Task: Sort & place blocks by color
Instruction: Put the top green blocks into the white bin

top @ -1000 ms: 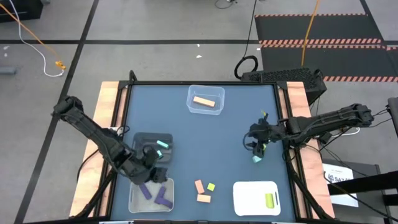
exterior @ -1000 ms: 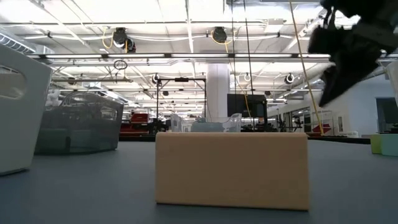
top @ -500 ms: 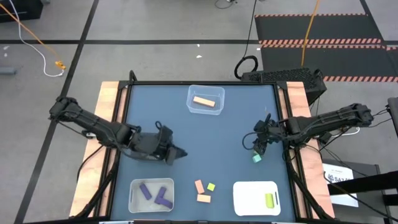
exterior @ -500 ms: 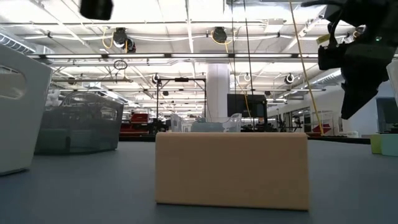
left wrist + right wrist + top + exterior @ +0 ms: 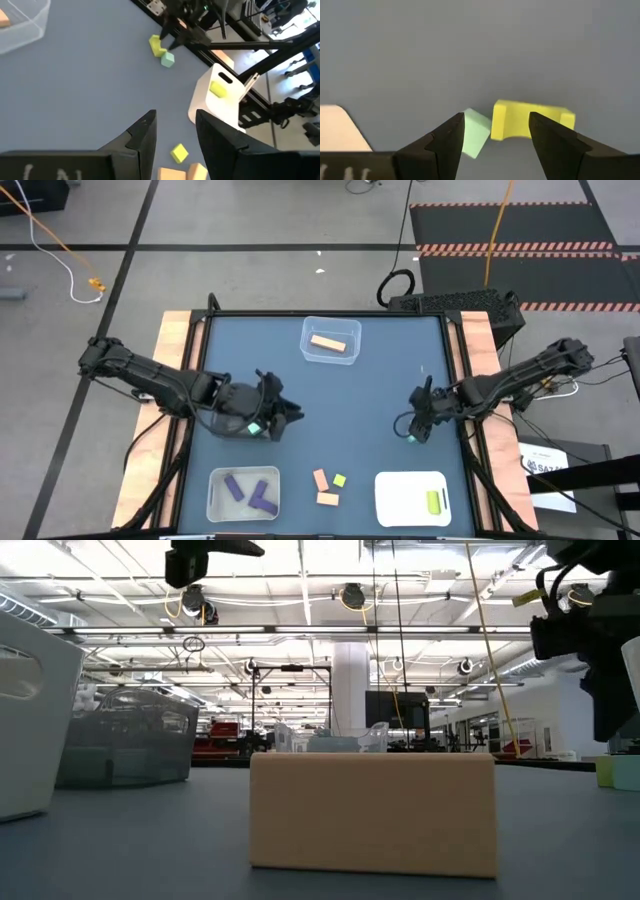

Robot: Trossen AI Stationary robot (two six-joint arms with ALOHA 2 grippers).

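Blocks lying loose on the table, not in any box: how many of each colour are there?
Orange blocks: 2
Yellow-green blocks: 2
Teal block: 1
Total: 5

Legible text: none | labels, brands, numbers, signs: none readable in any view | nearest candidate: white sheet (image 5: 553, 463) on the floor beside the table's right edge, dark print on it too small to read | blocks, bins, arms: no markings readable
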